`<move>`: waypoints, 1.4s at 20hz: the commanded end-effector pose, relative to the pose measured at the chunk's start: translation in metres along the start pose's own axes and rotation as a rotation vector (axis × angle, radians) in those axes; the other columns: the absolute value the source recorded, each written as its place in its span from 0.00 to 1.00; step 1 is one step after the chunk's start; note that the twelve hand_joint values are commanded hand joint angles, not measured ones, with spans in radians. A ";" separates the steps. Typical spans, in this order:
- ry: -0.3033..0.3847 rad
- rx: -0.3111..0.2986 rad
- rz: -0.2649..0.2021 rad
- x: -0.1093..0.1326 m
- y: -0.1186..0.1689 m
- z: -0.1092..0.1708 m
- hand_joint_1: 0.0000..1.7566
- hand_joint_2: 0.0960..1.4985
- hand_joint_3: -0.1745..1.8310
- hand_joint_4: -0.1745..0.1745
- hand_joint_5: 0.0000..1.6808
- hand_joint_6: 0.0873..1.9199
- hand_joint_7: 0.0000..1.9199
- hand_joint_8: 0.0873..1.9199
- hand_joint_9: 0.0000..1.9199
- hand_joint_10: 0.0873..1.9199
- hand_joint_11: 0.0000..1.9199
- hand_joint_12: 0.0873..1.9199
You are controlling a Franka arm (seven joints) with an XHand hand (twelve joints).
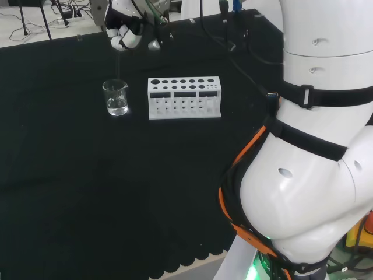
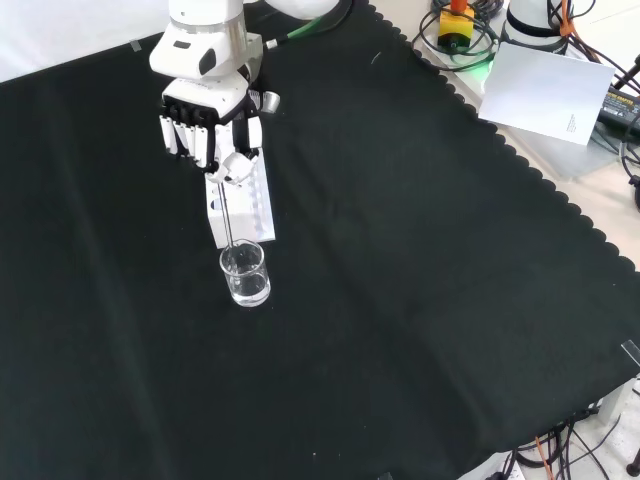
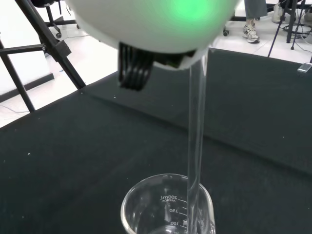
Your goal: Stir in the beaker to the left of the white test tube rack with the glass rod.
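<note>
Your hand (image 2: 215, 125), upper left of the front view, is curled round the glass rod (image 2: 230, 225); the rod hangs upright into the beaker (image 2: 245, 274), which holds a little clear liquid, just below the white test tube rack (image 2: 252, 207).

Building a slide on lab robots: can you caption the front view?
Robot hand holds a glass rod down into a beaker beside the white test tube rack.
</note>
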State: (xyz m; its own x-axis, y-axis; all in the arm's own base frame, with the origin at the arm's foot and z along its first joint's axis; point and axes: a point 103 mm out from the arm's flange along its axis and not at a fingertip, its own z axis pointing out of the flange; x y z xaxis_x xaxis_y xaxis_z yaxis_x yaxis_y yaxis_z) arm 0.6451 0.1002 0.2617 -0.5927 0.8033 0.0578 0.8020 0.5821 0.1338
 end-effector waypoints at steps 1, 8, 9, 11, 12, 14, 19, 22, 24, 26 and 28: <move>-0.002 0.008 0.007 0.002 -0.010 -0.001 0.69 0.27 0.58 0.00 0.77 0.39 0.82 0.52 0.93 0.35 0.76 0.55; 0.000 0.011 -0.020 0.024 -0.010 0.002 0.69 0.28 0.58 0.00 0.76 0.39 0.82 0.52 0.93 0.35 0.76 0.55; -0.001 0.011 -0.023 0.025 -0.008 0.002 0.69 0.28 0.58 0.00 0.76 0.39 0.82 0.52 0.93 0.35 0.76 0.55; 0.002 0.008 -0.030 0.026 -0.002 0.004 0.69 0.28 0.58 0.00 0.76 0.39 0.82 0.52 0.93 0.35 0.76 0.55; 0.006 0.008 -0.032 0.026 0.000 0.006 0.69 0.28 0.58 0.00 0.76 0.39 0.82 0.52 0.93 0.35 0.76 0.55; 0.022 0.008 -0.045 0.026 0.006 0.009 0.69 0.28 0.58 0.00 0.76 0.40 0.82 0.52 0.93 0.35 0.76 0.55; 0.019 0.006 -0.053 0.020 0.013 0.012 0.69 0.28 0.57 0.00 0.76 0.40 0.82 0.52 0.93 0.35 0.76 0.55; 0.018 0.004 -0.052 0.017 0.013 0.012 0.69 0.28 0.57 0.00 0.76 0.40 0.82 0.52 0.93 0.35 0.76 0.55; 0.038 0.004 -0.046 0.012 0.013 0.010 0.69 0.28 0.57 0.00 0.76 0.40 0.82 0.52 0.93 0.35 0.76 0.55; 0.040 -0.001 -0.041 0.001 0.012 0.006 0.69 0.28 0.57 0.00 0.76 0.40 0.82 0.52 0.93 0.35 0.76 0.55; 0.030 -0.003 -0.026 -0.008 0.008 0.003 0.69 0.28 0.57 0.00 0.76 0.40 0.82 0.52 0.93 0.35 0.76 0.55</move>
State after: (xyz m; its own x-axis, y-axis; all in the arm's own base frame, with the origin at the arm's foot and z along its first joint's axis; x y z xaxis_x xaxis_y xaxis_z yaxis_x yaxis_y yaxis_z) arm 0.6497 0.1175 0.2547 -0.6312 0.7714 0.0808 0.7738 0.6191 0.1341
